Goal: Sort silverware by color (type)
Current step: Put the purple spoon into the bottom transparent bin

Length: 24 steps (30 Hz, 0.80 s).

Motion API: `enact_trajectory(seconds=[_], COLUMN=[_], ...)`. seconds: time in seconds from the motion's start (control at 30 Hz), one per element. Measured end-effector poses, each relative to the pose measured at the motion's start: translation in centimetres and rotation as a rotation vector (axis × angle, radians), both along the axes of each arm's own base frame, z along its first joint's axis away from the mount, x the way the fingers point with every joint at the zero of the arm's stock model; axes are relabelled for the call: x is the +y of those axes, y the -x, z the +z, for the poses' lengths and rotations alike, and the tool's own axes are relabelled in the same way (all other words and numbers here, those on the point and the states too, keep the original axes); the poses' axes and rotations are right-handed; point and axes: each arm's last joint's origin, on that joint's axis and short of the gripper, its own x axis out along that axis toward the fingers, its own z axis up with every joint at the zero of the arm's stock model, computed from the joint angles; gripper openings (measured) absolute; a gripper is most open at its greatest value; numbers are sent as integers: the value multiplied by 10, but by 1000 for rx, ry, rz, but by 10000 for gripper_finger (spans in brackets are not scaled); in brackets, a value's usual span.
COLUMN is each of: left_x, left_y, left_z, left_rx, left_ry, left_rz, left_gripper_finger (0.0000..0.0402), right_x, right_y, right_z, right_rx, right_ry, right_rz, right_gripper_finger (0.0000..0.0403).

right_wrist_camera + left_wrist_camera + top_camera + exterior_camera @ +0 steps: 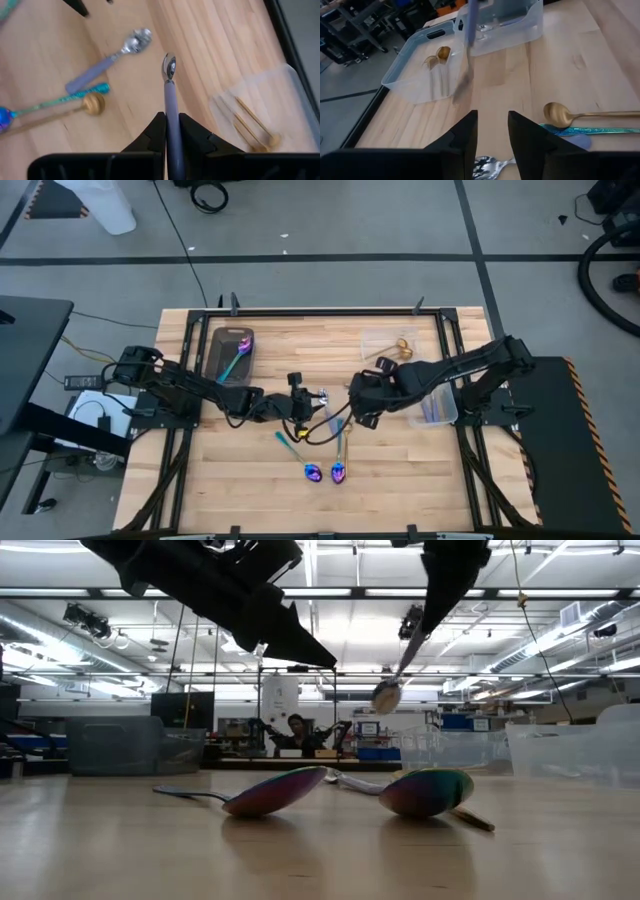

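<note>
My right gripper (pixel 169 126) is shut on a silver spoon with a pale lilac handle (pixel 169 75), above the middle of the table (pixel 352 408). In the low view that spoon (pixel 388 692) hangs in the air. My left gripper (pixel 492 134) is open and hovers just left of it (pixel 300 408), above a second silver spoon (pixel 487 167) lying flat. A gold spoon (pixel 560 114) and a teal handle (pixel 580 131) lie close by. Two iridescent spoons (pixel 275 790) (pixel 425 790) rest bowl-down near the front edge. Another iridescent spoon (pixel 235 358) lies in the dark tray. My right gripper pinches the spoon's lilac handle (pixel 170 102) between its two fingers, the handle running along them and the bowl (pixel 169 65) sticking out past the fingertips. The fingers come slanting down from above. The spoon is lifted clear and tilts bowl-down above the table.
The dark grey tray (pixel 222 340) sits at the far left. A clear container with gold spoons (pixel 390 345) stands at the far right, and another clear container (pixel 440 408) is beside the right arm. Bare wood lies along the near edge and at both near corners.
</note>
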Motion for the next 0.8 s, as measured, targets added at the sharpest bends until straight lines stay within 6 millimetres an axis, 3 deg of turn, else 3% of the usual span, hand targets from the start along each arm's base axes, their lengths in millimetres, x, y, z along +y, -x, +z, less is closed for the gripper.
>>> enact_trajectory(seconds=[0.23, 0.5, 0.8], left_x=[0, 0, 0], left_y=[0, 0, 0], left_z=[0, -1, -1], left_rx=[3, 3, 11], left_ry=[0, 5, 4], left_rz=[0, 3, 3], left_gripper_finger=[117, 117, 117], right_x=[-4, -2, 10], right_y=[16, 31, 50], right_z=[24, 27, 39], right_rx=[106, 233, 172], right_ry=[14, 27, 16], right_rz=[-69, -91, -63], right_gripper_finger=[43, 43, 43])
